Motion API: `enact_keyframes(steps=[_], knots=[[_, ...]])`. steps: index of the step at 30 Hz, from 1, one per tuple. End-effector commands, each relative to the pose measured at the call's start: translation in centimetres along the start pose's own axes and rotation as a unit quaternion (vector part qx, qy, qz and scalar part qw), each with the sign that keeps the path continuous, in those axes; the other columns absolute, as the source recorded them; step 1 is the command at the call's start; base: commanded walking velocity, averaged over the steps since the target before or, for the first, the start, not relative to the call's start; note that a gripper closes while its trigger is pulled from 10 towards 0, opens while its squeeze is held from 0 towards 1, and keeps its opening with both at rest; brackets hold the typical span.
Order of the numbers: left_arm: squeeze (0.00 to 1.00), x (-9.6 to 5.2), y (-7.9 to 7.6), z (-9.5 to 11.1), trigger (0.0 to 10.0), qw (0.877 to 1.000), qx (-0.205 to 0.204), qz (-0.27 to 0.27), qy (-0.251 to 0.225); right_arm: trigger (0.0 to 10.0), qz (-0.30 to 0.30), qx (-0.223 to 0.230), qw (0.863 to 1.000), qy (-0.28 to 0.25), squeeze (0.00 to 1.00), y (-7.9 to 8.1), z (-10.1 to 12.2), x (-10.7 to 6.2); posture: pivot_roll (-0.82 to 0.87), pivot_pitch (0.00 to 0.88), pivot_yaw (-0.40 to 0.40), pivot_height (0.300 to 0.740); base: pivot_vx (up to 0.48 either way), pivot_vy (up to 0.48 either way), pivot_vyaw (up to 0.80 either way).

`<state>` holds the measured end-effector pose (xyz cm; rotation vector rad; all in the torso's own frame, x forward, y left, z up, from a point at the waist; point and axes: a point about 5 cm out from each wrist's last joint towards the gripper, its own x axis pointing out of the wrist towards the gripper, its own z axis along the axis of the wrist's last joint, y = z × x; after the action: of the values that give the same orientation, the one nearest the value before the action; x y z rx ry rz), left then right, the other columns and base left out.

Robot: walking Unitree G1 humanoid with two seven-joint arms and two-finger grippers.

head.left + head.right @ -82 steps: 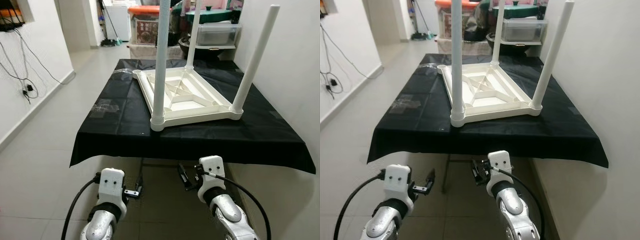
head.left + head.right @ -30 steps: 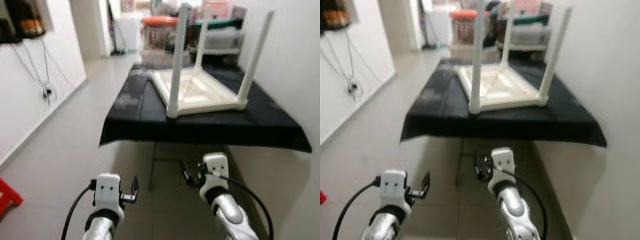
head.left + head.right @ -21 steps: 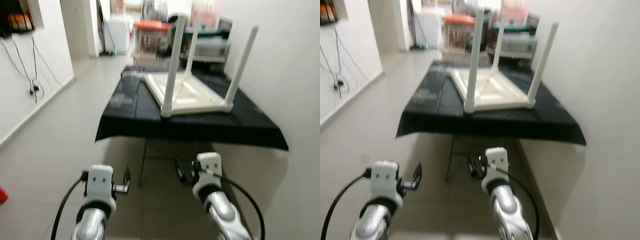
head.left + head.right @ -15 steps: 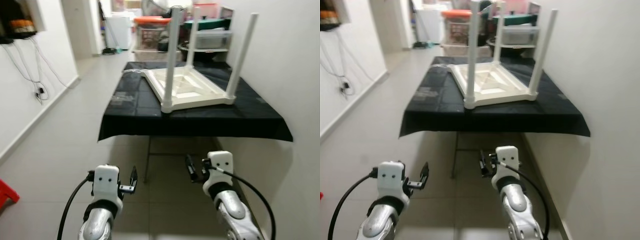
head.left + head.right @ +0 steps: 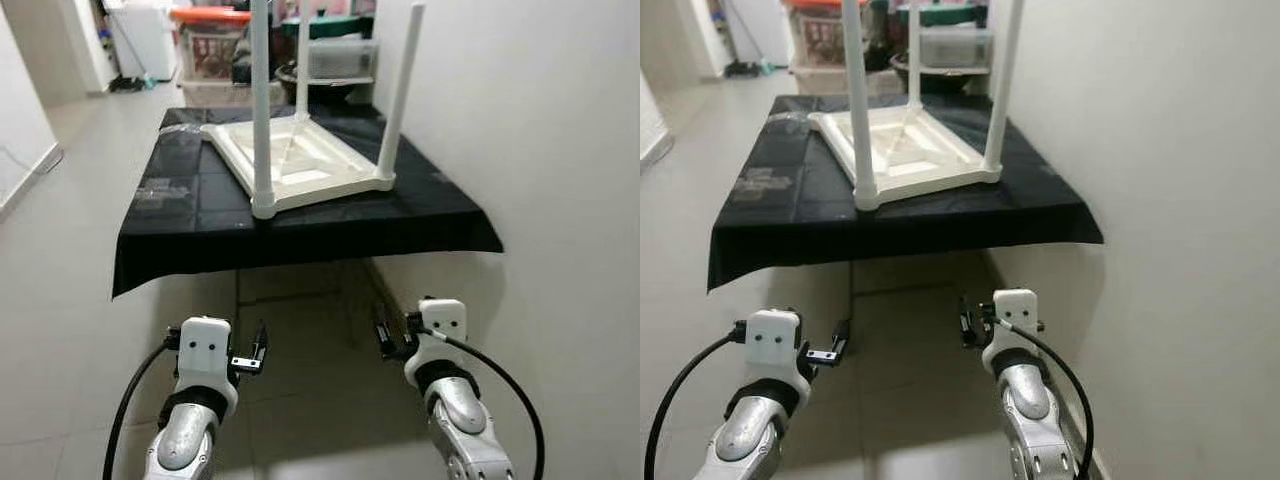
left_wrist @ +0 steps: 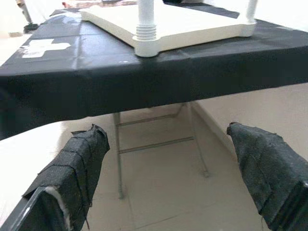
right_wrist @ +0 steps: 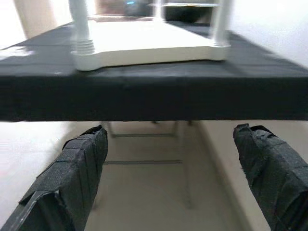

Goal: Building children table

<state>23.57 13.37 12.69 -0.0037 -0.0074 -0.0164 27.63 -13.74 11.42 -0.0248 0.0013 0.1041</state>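
In front of the worktop's (image 5: 190,250) near edge, both end effectors, left (image 5: 250,357) and right (image 5: 388,338), are hanging wide open and empty over bare floor (image 5: 300,400). Beyond them the upturned table (image 5: 295,165) is sitting on the black cloth with three legs (image 5: 262,100) standing; the far-left corner is lacking one. Fitting it looks next, which means stepping closer and bringing the arms past the edge; a wall (image 5: 540,150) is crowding the right.

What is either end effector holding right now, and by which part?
Nothing. The left end effector and right end effector both hang open and empty in front of the black-covered table, apart from the upturned white children's table.
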Motion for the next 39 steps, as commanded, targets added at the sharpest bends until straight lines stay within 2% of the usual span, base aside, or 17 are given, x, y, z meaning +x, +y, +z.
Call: enact_keyframes(steps=[1, 9, 39], knots=[[0.0, -0.12, 0.11, -0.07, 10.0, 1.0, 0.004, 0.004, 0.005, 10.0, 0.001, 0.0, 1.0, 0.001, 0.0, -0.05, -0.04, 0.09, 0.07, 0.0, -0.059, 0.74, 0.304, 0.0, 0.0], [0.0, -0.03, 0.1, 0.05, 10.0, 1.0, 0.003, 0.004, 0.003, 10.0, 0.032, 0.006, 0.999, -0.001, 0.0, 0.83, 0.04, 0.13, 0.07, 0.0, -0.058, 0.74, 0.302, 0.0, 0.0], [0.0, -0.05, 0.34, 0.25, 10.0, 1.0, 0.003, 0.008, 0.002, 10.0, 0.021, 0.008, 1.0, -0.003, 0.0, 0.69, 0.11, 0.34, 0.07, 0.0, -0.054, 0.74, 0.301, 0.0, 0.0]])
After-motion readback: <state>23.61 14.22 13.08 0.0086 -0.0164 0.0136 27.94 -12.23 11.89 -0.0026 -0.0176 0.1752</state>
